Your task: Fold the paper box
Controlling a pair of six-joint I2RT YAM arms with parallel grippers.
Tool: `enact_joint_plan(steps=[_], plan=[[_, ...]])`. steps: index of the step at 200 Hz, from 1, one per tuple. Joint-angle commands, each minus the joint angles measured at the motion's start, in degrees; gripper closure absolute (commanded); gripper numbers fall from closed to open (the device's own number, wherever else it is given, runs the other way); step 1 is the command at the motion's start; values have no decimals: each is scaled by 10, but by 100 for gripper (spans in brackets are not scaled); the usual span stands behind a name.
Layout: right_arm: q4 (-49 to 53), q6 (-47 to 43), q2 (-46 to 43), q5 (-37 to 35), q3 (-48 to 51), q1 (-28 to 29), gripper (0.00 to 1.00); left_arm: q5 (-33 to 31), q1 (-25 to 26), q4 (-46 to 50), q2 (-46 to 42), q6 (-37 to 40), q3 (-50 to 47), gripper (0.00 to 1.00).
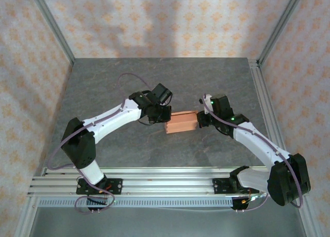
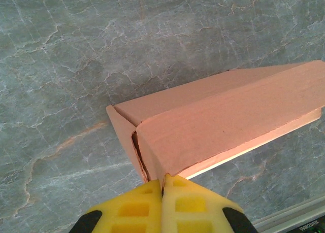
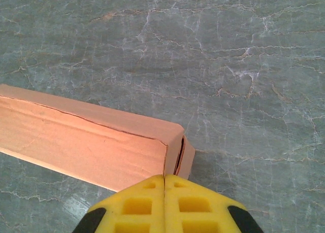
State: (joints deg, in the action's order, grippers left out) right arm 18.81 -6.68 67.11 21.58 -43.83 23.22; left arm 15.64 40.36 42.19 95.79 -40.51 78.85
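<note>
Here we are at the middle of the grey marbled table (image 1: pixel 154 82), and the paper box (image 1: pixel 181 122) is right there, a salmon-orange block already in its rectangular shape, stretched from left to right between the two arms. The left hand (image 1: pixel 163 115) sits at the box's left end, the right hand (image 1: pixel 202 119) at its right end, so the box is bracketed from both sides. From the left wrist view, the left hand (image 2: pixel 163 185) is shut tight, its yellow pads (image 2: pixel 137 207) pressed flat together with only a thin seam between them, and the tip meets the near lower corner of the box (image 2: pixel 218 116). The end flap there gapes a little, a dark slit showing along its edge. Whether a sliver of cardboard is pinched in that seam, I cannot tell. Over to the right wrist view, same story: the right hand (image 3: pixel 164 179) is closed, pads (image 3: pixel 198 205) flush against each other, nose touching the end corner of the box (image 3: pixel 86 141). A fine crease line runs along the box's long upper edge, and the end flap stands just slightly ajar. The box is held up off the table in both close views.
</note>
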Motion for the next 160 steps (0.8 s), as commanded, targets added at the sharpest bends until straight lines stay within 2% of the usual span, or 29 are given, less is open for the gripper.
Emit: enact_joint_plan(steps=[1,71,105,116,129,141,149,160], plan=[[-5,-6,0,-6,7,6,100,-14,0,-7,5,9,-20,100],[-24,-2,21,-12,31,6,100,-16,2,-20,33,19,-41,100],[-17,-5,2,4,27,6,100,-21,4,-17,42,24,-41,100],[-8,-18,-23,12,23,6,86,-21,4,-17,44,25,-42,100],[-3,-31,-51,9,22,6,59,-21,4,-19,43,25,-46,100],[-7,-34,-75,5,23,6,42,-20,4,-22,44,25,-49,100],[-17,-32,-87,8,26,6,35,-21,4,-20,45,25,-49,100],[-38,-10,-95,7,29,6,34,-23,3,-19,46,26,-48,100]])
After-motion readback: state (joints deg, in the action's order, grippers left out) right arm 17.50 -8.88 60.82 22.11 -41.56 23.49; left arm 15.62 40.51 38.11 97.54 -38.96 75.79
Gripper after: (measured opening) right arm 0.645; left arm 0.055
